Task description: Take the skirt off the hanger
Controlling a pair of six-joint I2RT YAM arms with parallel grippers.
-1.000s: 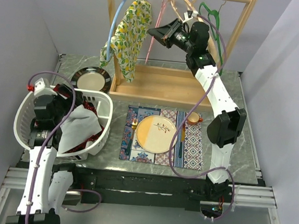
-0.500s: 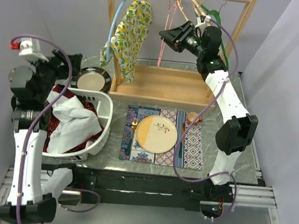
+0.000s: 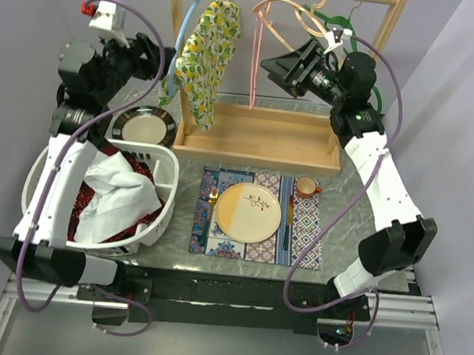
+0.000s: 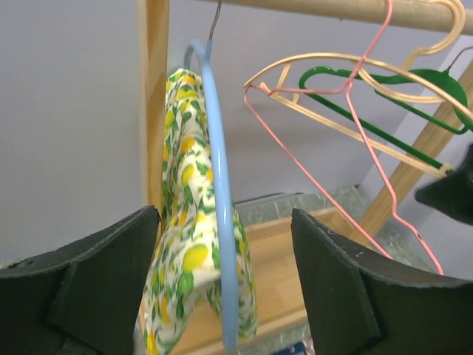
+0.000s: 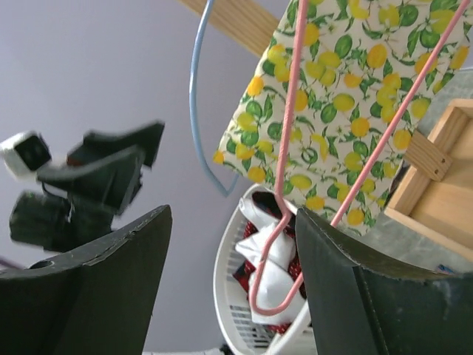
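Observation:
The skirt (image 3: 204, 54), white with yellow lemons and green leaves, hangs draped over a light blue hanger (image 3: 186, 24) at the left end of the wooden rack's rail. My left gripper (image 3: 148, 53) is raised just left of it, open and holding nothing. In the left wrist view the skirt (image 4: 181, 244) and the blue hanger (image 4: 222, 222) show between the fingers (image 4: 111, 259) of the left gripper (image 4: 224, 222), a little ahead of them. My right gripper (image 3: 278, 65) is open near the rail's middle. A bare pink wire hanger (image 5: 284, 222) dangles in front of the right gripper (image 5: 233, 222).
A white laundry basket (image 3: 169, 172) with white and red clothes stands at the left. The wooden rack (image 3: 261, 138) also carries beige (image 3: 293, 12) and green (image 3: 342, 25) hangers. A placemat with a plate (image 3: 248, 212) and a cup (image 3: 307, 186) lies in front; a dark-rimmed plate (image 3: 144, 125) lies by the basket.
The left arm has risen from the basket up to the skirt's left side. The right gripper has opened, let go of the pink hanger and drawn back to the right.

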